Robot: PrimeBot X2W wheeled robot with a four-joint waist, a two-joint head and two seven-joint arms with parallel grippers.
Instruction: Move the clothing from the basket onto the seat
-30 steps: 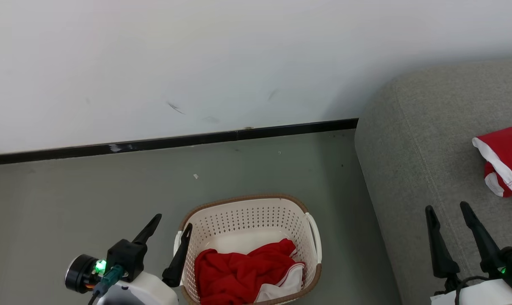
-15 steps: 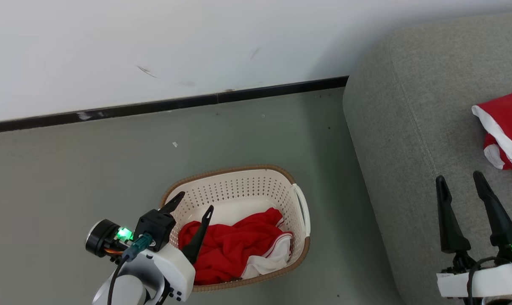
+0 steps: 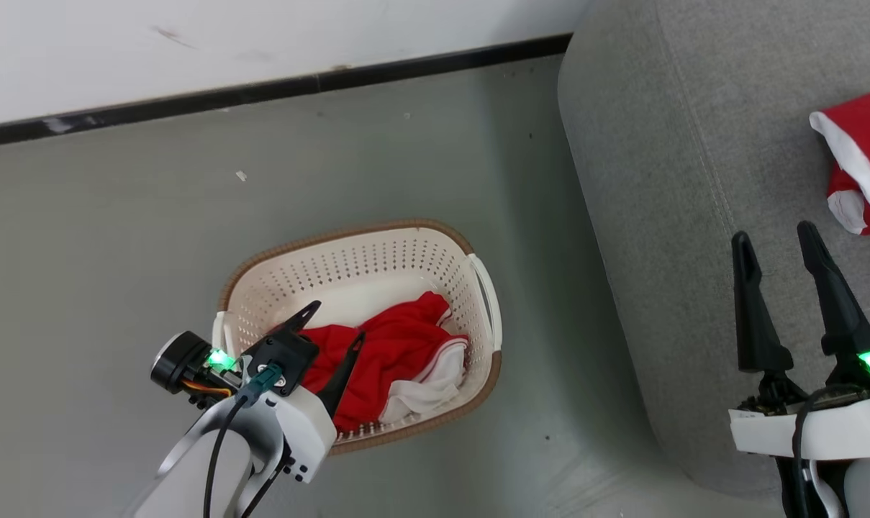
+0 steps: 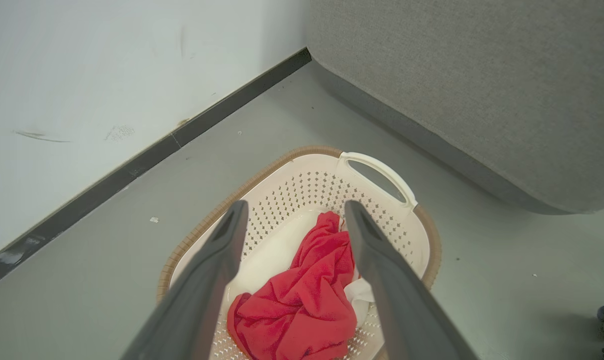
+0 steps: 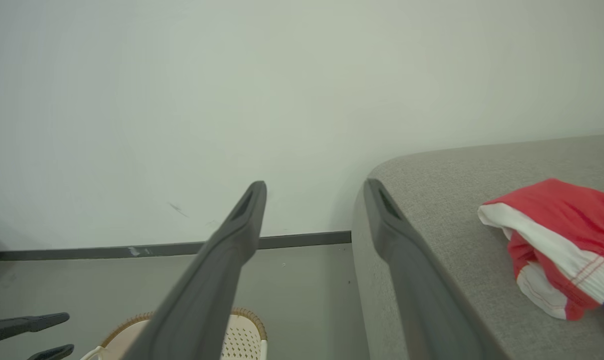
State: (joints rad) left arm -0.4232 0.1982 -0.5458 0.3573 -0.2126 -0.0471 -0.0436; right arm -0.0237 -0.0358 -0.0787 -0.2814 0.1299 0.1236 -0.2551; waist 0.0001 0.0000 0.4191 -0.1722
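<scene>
The left jaws stood wide and empty over the basket [image 3: 363,265], with the red clothing [image 3: 391,345] inside it, below and between them. The right jaws, also wide, hung above the seat [image 3: 665,180] beside the basket.

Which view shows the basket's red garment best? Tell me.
Left wrist view: the red garment lies close in the basket. Head view has it smaller, partly behind the left gripper. Right wrist view catches some basket rim.
</scene>
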